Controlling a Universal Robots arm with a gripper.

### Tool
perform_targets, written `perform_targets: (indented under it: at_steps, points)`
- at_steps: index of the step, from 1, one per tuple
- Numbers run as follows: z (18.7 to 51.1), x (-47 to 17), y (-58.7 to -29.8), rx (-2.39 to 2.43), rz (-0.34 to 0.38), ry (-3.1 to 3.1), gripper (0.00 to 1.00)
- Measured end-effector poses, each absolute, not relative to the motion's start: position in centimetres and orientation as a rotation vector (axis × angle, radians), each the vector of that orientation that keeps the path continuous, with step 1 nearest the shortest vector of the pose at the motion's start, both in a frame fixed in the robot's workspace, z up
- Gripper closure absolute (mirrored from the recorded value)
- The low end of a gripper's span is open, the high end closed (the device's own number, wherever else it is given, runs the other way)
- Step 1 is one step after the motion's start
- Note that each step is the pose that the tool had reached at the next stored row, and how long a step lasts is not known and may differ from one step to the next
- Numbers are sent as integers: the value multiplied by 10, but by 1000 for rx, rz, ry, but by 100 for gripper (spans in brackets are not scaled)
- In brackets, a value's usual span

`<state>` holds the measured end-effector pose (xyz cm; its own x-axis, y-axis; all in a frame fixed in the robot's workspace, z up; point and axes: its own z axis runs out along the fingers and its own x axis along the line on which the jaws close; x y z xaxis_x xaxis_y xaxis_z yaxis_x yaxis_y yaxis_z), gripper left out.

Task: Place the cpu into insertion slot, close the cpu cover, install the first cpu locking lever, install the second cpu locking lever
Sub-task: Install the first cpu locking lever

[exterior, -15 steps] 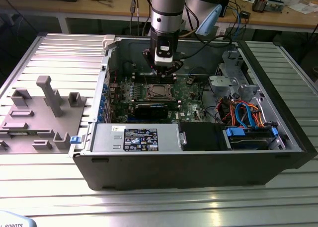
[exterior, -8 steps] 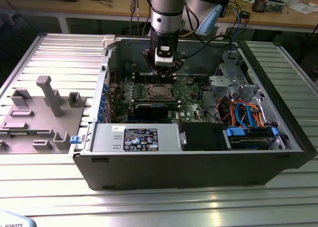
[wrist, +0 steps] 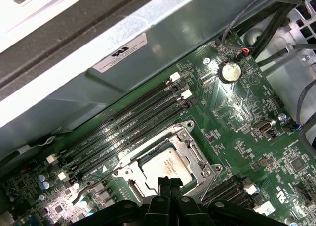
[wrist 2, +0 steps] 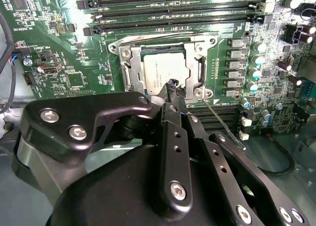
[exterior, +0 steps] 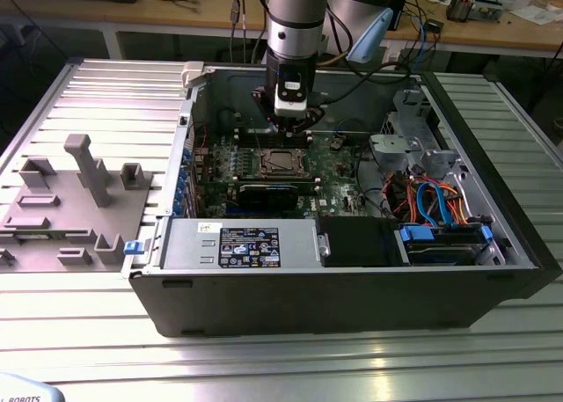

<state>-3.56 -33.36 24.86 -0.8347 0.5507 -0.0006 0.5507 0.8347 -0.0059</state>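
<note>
The cpu [exterior: 280, 162] is a silver-grey square chip sitting in the socket on the green motherboard inside the open computer case. Both wrist views show the cpu [wrist 2: 160, 70] [wrist: 170, 165] with the cpu cover [wrist 2: 127, 67] [wrist: 195, 154] lying flat as a silvery frame around it. A thin wire locking lever [wrist 2: 222, 121] sticks out slanted from one socket corner, and another lever [wrist: 101, 175] bows out beside the memory slots. My gripper [exterior: 290, 135] hangs just above the socket, its black fingertips [wrist 2: 173, 85] [wrist: 168, 180] shut together over the chip's edge with nothing between them.
Memory slots [wrist 2: 173, 8] run alongside the socket. A power supply [exterior: 237, 244] fills the case's near side, and a drive bay with blue and orange cables [exterior: 440, 208] is at the exterior view's right. A grey fixture [exterior: 79, 191] stands outside the case on the exterior view's left.
</note>
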Motion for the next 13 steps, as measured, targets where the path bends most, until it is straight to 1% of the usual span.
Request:
perform_targets:
  at_steps: [13]
  points:
    - [249, -36, -334, -889, 9, -3012, 89]
